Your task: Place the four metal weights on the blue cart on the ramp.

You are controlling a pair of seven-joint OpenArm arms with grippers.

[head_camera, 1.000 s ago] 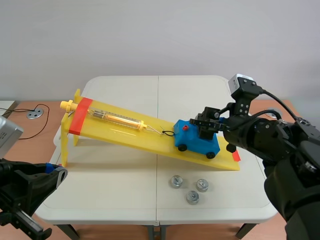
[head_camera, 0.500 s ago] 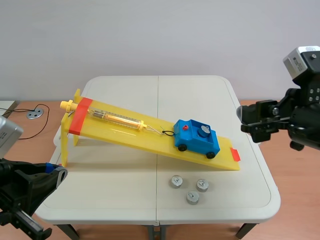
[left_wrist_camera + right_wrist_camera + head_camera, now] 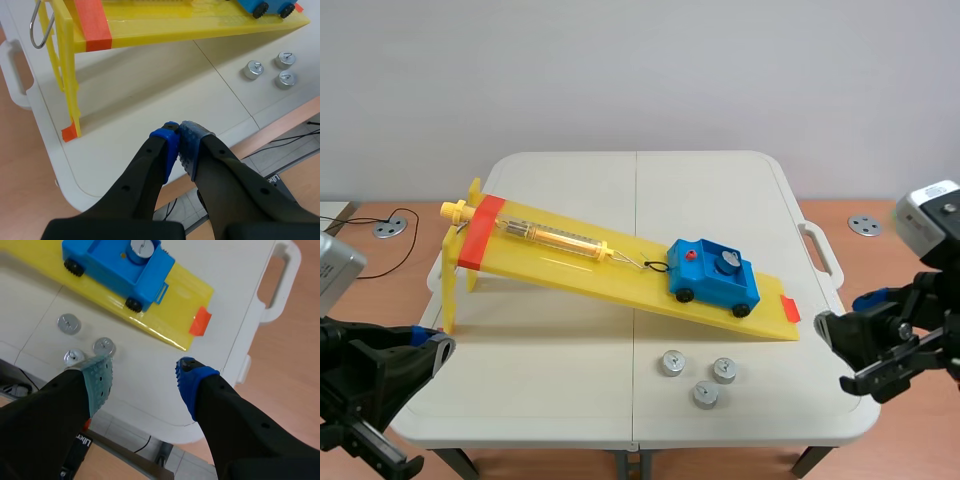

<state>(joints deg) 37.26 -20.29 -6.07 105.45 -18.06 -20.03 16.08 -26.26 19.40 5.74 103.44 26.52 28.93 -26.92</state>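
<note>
We see a yellow plastic ramp (image 3: 610, 282) standing on a white folding table (image 3: 540, 385), its high end on the robot's left and its low end touching the tabletop on the right. A blue plastic cart (image 3: 713, 283) with black wheels sits on the lower part of the slope. It is tied by a thin cord to a clear yellow spring scale (image 3: 552, 237) lying farther up the ramp. One round silver metal weight (image 3: 728, 262) rests in the cart's open rear tray. Three more silver weights (image 3: 705, 394) stand upright in a close cluster on the table, just in front of the ramp's low end and apart from it.

Our left gripper (image 3: 180, 135) hangs low over the table's near-left edge, its dotted pads pressed together on nothing. Our right gripper (image 3: 142, 372) is above the table's near-right edge, beside the ramp's low end, with its fingers partly open and nothing between them. In the right wrist view, one of the three weights is partly hidden behind a finger pad.
</note>
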